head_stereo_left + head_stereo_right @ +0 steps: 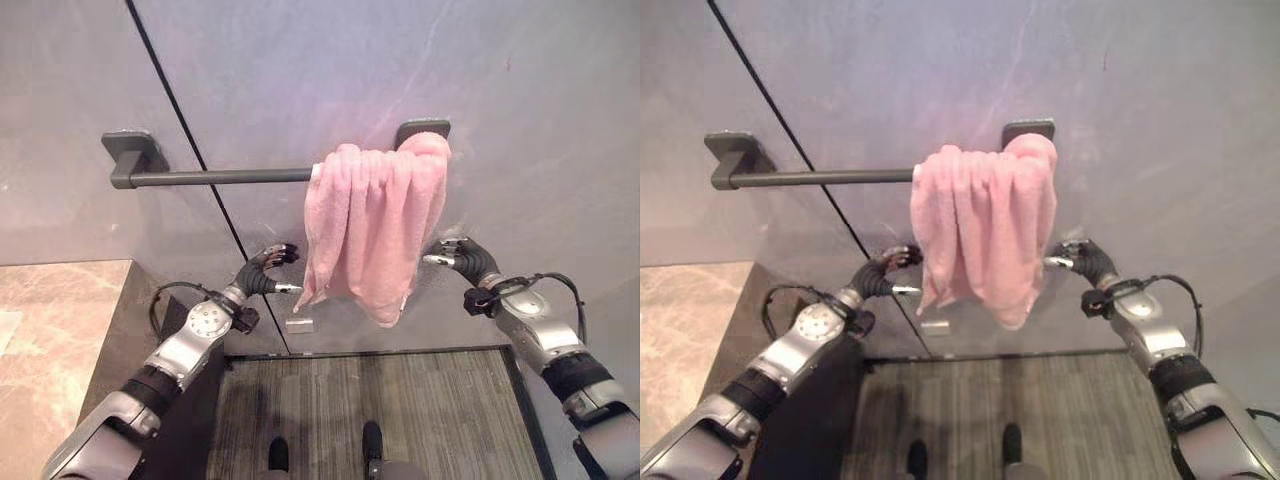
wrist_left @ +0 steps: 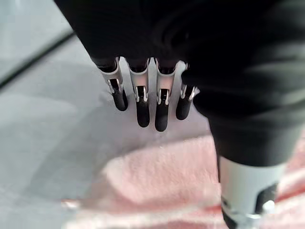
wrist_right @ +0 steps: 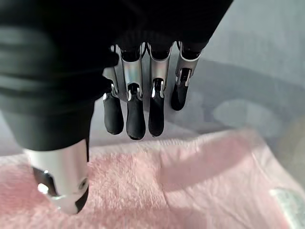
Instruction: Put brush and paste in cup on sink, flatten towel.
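pink towel (image 1: 372, 225) hangs bunched at the right end of the rail (image 1: 220, 177); left robot hand (image 1: 268, 268) and right robot hand (image 1: 462, 258) flank its lower edges, both open, empty; left seems a touch closer.

The towel (image 1: 372, 226) hangs bunched over the right end of the towel bar (image 1: 215, 177), which is mounted on the wall (image 1: 540, 120). The left hand (image 1: 266, 270) is just left of the towel's lower edge, the right hand (image 1: 462, 257) just right of it.
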Robot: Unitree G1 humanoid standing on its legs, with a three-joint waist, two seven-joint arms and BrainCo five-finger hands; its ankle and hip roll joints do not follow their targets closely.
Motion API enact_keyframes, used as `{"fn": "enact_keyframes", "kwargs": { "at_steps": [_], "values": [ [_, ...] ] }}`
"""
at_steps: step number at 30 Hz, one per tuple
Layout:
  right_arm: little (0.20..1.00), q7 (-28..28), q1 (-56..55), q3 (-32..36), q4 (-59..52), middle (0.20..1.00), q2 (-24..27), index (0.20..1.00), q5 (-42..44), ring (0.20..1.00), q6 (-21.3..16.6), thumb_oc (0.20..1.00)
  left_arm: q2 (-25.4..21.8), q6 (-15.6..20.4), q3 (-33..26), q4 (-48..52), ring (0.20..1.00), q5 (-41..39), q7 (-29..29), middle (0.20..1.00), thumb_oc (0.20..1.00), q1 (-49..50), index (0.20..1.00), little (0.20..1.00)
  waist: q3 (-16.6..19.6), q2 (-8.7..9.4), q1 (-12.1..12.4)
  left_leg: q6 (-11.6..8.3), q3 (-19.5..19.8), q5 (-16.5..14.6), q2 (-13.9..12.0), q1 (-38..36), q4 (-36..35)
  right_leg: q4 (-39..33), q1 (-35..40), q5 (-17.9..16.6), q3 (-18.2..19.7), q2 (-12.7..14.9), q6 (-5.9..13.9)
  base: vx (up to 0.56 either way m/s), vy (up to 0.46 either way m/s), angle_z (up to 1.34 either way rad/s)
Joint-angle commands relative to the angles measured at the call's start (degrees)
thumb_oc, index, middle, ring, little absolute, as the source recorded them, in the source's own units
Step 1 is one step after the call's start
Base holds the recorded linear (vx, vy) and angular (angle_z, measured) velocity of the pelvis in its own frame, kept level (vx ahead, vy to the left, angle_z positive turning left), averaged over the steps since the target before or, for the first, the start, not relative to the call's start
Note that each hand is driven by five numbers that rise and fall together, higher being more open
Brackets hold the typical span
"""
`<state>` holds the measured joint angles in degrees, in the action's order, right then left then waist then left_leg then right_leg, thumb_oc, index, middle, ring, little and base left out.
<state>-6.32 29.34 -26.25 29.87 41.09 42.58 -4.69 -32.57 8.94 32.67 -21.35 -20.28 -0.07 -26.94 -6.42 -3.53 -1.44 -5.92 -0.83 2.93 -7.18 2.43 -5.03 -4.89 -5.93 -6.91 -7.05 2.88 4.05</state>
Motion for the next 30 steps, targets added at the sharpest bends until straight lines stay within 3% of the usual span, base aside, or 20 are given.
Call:
{"fn": "enact_keyframes", "kwargs": {
  "at_steps": [1, 11, 17, 20, 23, 30],
  "values": [
    [1.0, 0.15, 10.55, -1.39, -2.73, 1.0, -4.53, 1.0, 5.34, 1.0, -3.14, 1.0, 1.87, 2.36, 1.49, -2.57, 1.0, -1.76, 2.44, 1.0, 1.0, -8.38, 1.0, 1.0, -0.89, 2.45, -0.08, -0.21, -2.04, 4.49, 1.12, 2.04, 0.03, 3.76, 1.57, 1.73, 0.72, 2.31, 2.69, 0.04, -0.01, -0.02],
    [1.0, 1.53, 10.61, -2.53, -9.22, 1.0, -8.0, 1.0, 3.35, 1.0, -3.72, 1.0, 5.01, 1.49, 1.23, 0.28, 1.0, -3.93, 2.9, 1.0, 1.0, -5.36, 1.0, 1.0, 0.25, 3.33, -0.19, 0.16, -2.54, 3.42, 0.9, -0.29, 0.03, 3.76, 3.64, 2.87, 1.4, 1.81, 2.33, 0.07, -0.01, -0.04],
    [1.0, 4.35, 9.59, -1.77, -14.45, 1.0, -0.61, 1.0, -16.88, 1.0, -2.65, 1.0, 3.02, 0.76, -2.69, 2.72, 1.0, -3.01, 2.85, 1.0, 1.0, -0.56, 1.0, 1.0, 1.04, 4.05, -0.62, 0.14, -2.69, 2.95, 0.74, -1.21, 0.03, 3.87, 4.46, 3.18, 1.43, 1.63, 2.24, 0.03, -0.002, 0.0],
    [1.0, 5.06, 9.02, -0.83, -14.45, 1.0, 1.01, 1.0, -21.14, 1.0, -1.78, 1.0, 2.49, 0.51, -4.03, 3.34, 1.0, -2.6, 2.83, 1.0, 1.0, 1.11, 1.0, 1.0, 1.28, 4.05, -0.73, 0.1, -2.78, 2.84, 0.75, -1.54, 0.03, 3.38, 5.02, 3.13, 1.35, 1.68, 2.22, 0.0, 0.0, 0.0],
    [1.0, 5.16, 8.83, -0.19, -14.14, 1.0, 2.67, 1.0, -28.28, 1.0, 2.35, 1.0, 1.23, -0.58, -7.12, 3.77, 1.0, -1.56, 2.96, 1.0, 1.0, 3.53, 1.0, 1.0, 1.32, 3.89, -1.09, 0.04, -3.1, 2.72, 0.77, -1.85, 0.03, 2.96, 5.51, 2.99, 1.46, 1.69, 2.21, 0.0, 0.0, 0.0],
    [1.0, 5.05, 7.05, 2.8, -15.51, 1.0, 0.62, 1.0, -29.72, 1.0, 4.34, 1.0, 0.61, -1.7, -11.19, 3.43, 1.0, -0.96, 2.59, 1.0, 1.0, 7.62, 1.0, 1.0, 1.53, 3.0, -1.86, 0.21, -4.19, 2.25, 0.85, -2.27, 0.03, 1.14, 6.02, 2.15, 2.87, 1.91, 2.43, -0.01, 0.005, -0.04]
  ]
}}
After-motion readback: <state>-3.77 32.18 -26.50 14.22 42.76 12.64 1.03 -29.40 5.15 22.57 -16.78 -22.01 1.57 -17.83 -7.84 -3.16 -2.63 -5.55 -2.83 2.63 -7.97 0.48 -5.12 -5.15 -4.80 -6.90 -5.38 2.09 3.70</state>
